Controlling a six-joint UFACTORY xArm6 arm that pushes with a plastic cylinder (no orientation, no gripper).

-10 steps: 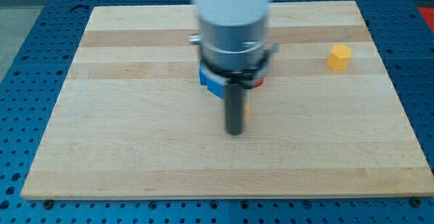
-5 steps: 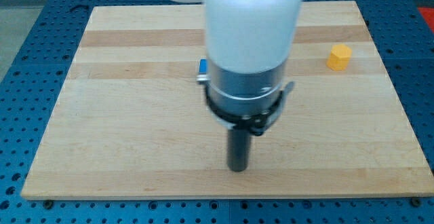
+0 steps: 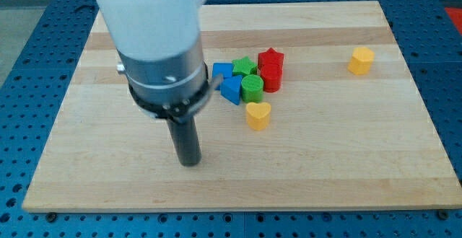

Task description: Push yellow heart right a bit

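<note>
My straight dark rod hangs over the left-centre of the pale wooden board (image 3: 130,180), and my tip (image 3: 190,163) rests on the bare wood there, touching no block; I carry no jaws or fingers, so there is nothing on me to open, close or grip. From my tip, the small yellow heart-shaped block (image 3: 258,114) lies at about two o'clock, near but clearly apart, with open wood between us. The heart sits just below a tight cluster of blocks. Going through that cluster from the view's left: a blue block (image 3: 222,71) whose shape I cannot make out, with a blue triangular block (image 3: 232,89) at its five o'clock; then a green star-shaped block (image 3: 245,66) and, at its six o'clock, a green round cylinder block (image 3: 252,89), which stands at twelve o'clock from the heart, just beside it; then a red star-shaped block (image 3: 271,57) with a second red block (image 3: 271,78) directly at its six o'clock. Well apart, at roughly three o'clock from the cluster near the board's right edge, stands a lone yellow-orange block (image 3: 361,60) with faceted sides.
</note>
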